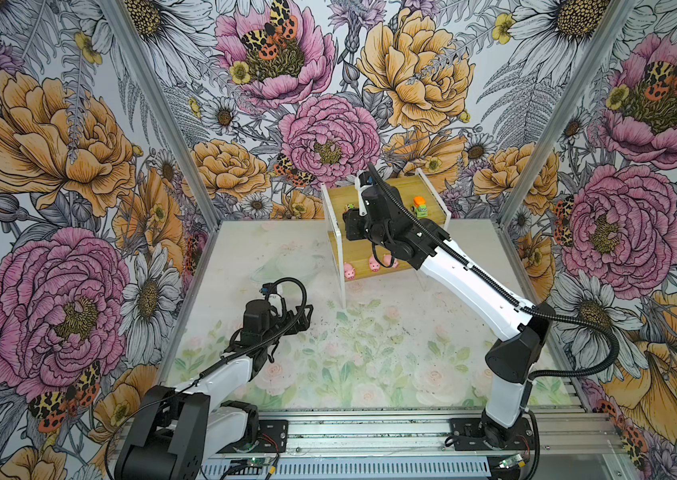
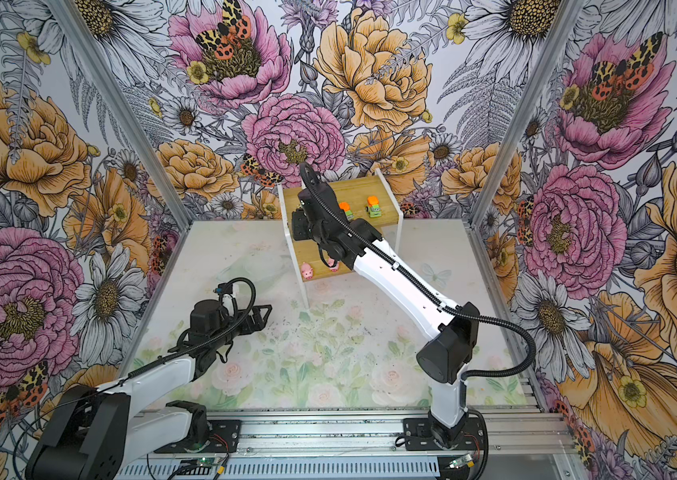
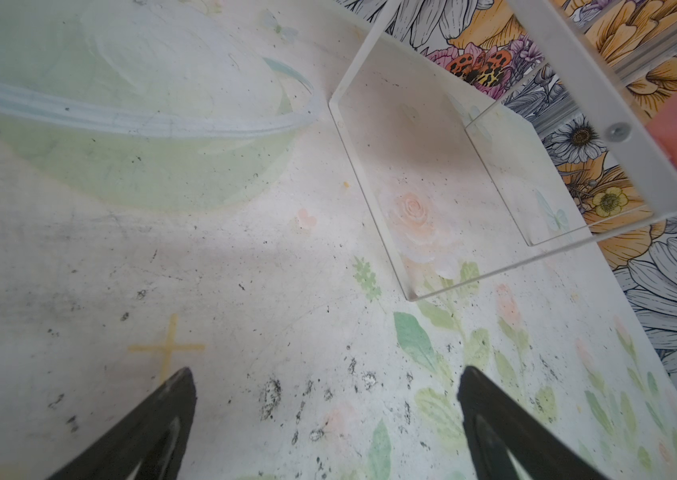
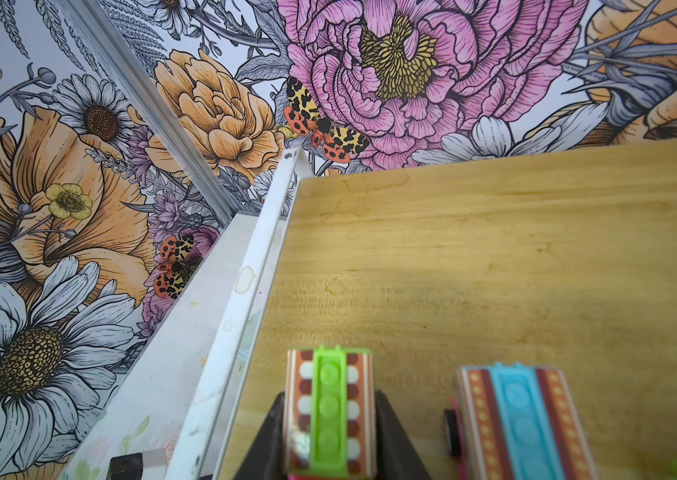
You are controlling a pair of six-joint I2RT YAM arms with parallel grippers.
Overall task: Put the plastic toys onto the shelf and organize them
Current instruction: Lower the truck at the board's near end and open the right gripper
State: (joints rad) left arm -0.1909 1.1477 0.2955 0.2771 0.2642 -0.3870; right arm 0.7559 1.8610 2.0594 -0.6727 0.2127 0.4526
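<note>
Upper board of shelf (image 4: 495, 257): right jaws, narrowly parted, clamp pink car (image 4: 330, 411), green-striped top; blue-topped car (image 4: 524, 424) just beside them. Over tabletop (image 3: 204, 270), left jaws wide apart, empty.

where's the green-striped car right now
Right wrist view: the green-striped car is gripped by the right gripper over the shelf's top board, between the white frame side and the blue-striped car.

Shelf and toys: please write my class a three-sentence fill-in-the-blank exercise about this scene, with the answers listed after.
The right gripper is shut on the striped car whose roof strip is ____.
On the shelf, the pink pigs stand on the ____ board.
The left gripper hangs above the table with its jaws ____.
Answers: green; lower; open.
</note>
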